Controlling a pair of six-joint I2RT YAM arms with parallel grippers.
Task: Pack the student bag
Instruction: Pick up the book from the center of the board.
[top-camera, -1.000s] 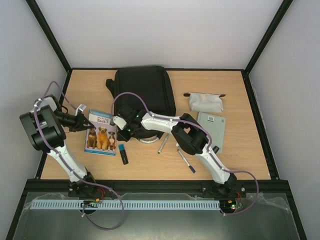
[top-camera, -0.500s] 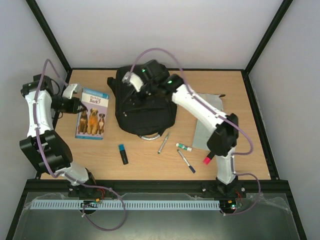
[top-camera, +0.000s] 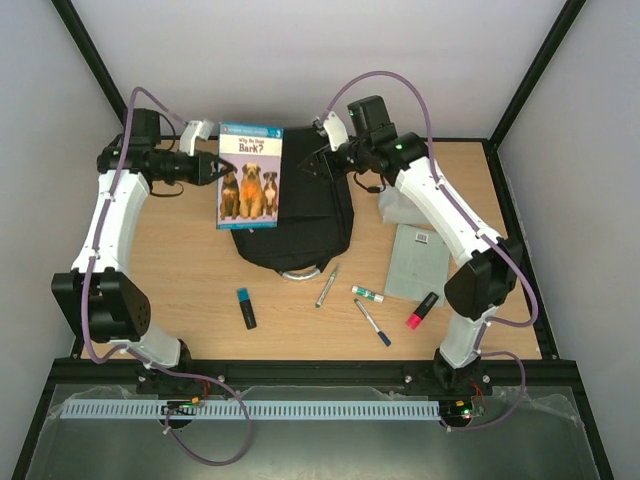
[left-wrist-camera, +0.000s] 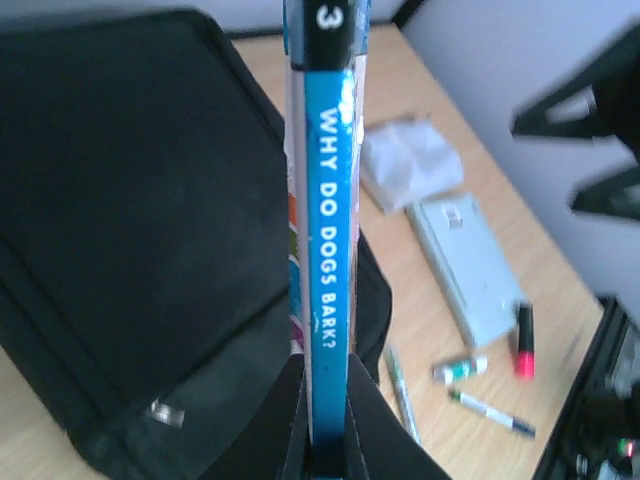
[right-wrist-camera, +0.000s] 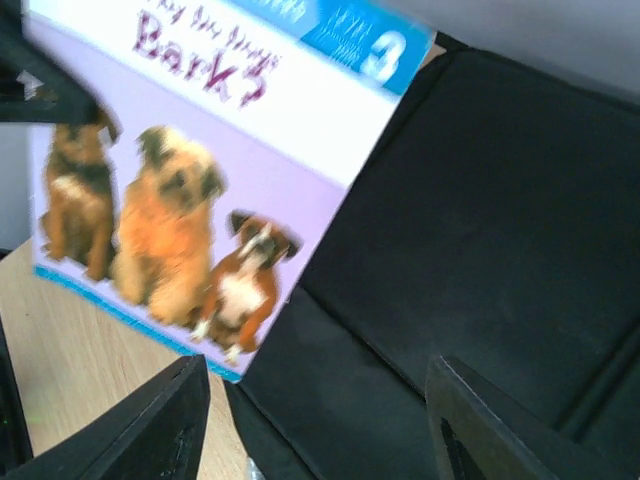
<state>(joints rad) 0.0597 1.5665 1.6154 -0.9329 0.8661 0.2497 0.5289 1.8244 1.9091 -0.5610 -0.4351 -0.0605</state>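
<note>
**Holding the dog book up beside the open right gripper**

The left gripper (top-camera: 208, 168) is clamped on the spine edge of the "Why Do Dogs Bark?" book (top-camera: 250, 175). From its wrist camera the blue spine (left-wrist-camera: 328, 230) rises straight out from between the closed fingers (left-wrist-camera: 290, 425). The book is lifted off the table (top-camera: 180, 280), and from above it overlaps the left side of the student bag (top-camera: 310, 215).

The right gripper (top-camera: 320, 160) hangs above the bag's far right corner with its jaws spread wide and nothing between them.

The black bag lies flat at the far middle of the table. Near its front edge lie a silver pen (top-camera: 327, 285), a green marker (top-camera: 367, 294) and a blue highlighter (top-camera: 246, 308).
</note>
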